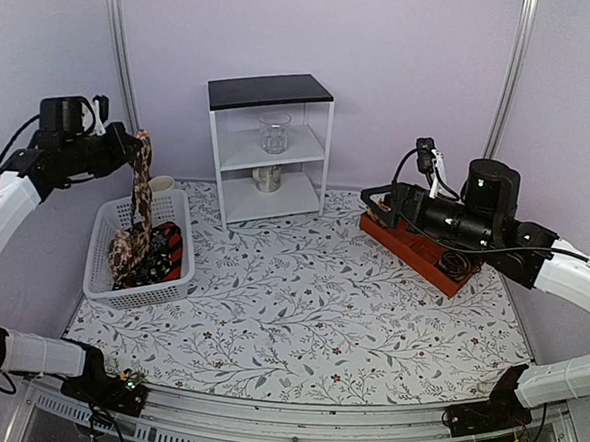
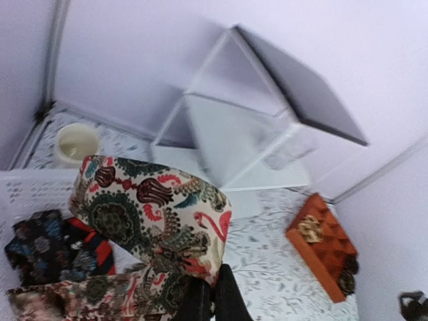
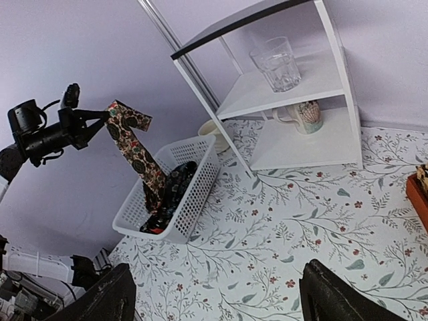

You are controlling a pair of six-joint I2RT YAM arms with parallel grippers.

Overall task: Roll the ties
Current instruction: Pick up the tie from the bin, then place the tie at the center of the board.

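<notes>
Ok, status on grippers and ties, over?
Left gripper shut on paisley tie, tail in basket. Right gripper open, empty. Other ties in basket. Nothing blocking.

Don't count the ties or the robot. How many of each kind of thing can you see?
Glass: 1
Mugs and cups: 2, the patterned mug on the lower shelf and the cream cup behind the basket
Shelf unit: 1
White basket: 1
Orange tray: 1
Total: 6

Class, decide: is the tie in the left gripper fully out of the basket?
Partly out: the tie, gripped high by the left gripper, hangs down into the basket.
</notes>
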